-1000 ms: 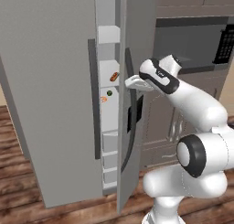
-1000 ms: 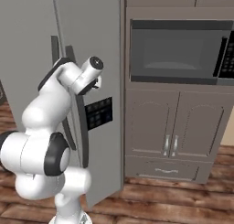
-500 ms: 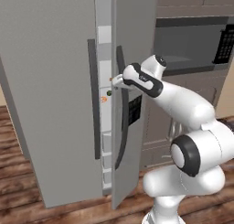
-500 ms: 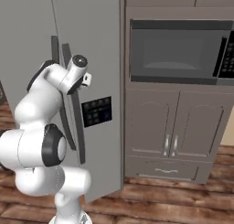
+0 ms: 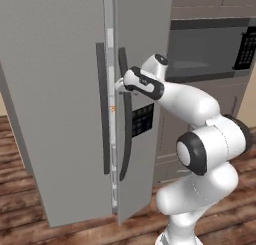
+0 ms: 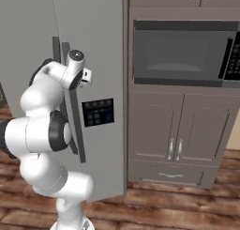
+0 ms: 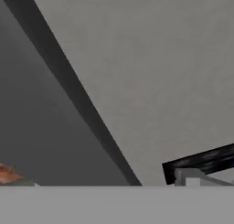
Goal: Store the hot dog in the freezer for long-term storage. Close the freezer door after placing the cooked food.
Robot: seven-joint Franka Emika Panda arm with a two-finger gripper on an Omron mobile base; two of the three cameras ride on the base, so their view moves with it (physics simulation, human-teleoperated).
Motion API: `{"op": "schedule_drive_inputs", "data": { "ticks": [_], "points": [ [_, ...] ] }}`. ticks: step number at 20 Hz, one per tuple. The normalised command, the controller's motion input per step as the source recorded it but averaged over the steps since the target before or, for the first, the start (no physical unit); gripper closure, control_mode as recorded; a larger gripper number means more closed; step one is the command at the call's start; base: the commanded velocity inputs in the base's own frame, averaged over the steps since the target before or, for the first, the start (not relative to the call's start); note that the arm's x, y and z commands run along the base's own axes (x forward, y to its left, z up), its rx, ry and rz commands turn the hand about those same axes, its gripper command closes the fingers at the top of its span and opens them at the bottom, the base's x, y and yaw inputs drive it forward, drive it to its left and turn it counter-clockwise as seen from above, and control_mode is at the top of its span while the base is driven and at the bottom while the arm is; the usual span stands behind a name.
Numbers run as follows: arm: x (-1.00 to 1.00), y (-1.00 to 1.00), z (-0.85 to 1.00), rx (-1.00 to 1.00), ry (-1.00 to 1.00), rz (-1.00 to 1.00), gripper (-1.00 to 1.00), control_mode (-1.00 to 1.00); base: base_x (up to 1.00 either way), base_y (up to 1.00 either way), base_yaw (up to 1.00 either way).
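Left base view: the robot's hand reaches toward a freezer door that is almost closed.

The gripper (image 5: 120, 85) sits at the narrow gap between the freezer door (image 5: 55, 99) and the left fridge door. The freezer door stands behind the gripper and to its right, its tall dark handle (image 5: 102, 109) running vertically just beside the hand. Whether the fingers are spread or closed cannot be told. A small orange speck (image 5: 113, 108) shows in the gap just below the gripper; probably another item inside the freezer. Closing likely means pushing leftward.
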Motion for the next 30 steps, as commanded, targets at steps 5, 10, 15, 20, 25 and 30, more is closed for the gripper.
{"op": "schedule_drive_inputs", "data": {
  "ticks": [5, 10, 15, 20, 25, 30],
  "points": [
    [0.39, 0.06, 0.17, -0.12, 0.03, -0.08, -1.00, -1.00, 0.00, 0.00, 0.00],
    [0.24, 0.01, 0.17, -0.12, 0.02, -0.08, -1.00, -1.00, 0.00, 0.00, 0.00],
    [0.16, 0.00, 0.00, -0.07, 0.00, -0.08, -1.00, -1.00, 0.00, 0.00, 0.00],
    [0.33, 0.00, 0.00, 0.00, 0.00, -0.02, -1.00, -1.00, 0.00, 0.00, 0.00],
    [0.38, -0.05, 0.00, 0.00, -0.01, 0.00, -1.00, -1.00, 0.00, 0.00, 0.00],
    [0.39, -0.12, 0.00, 0.00, -0.01, 0.00, -1.00, -1.00, 0.00, 0.00, 0.00]
  ]
}}
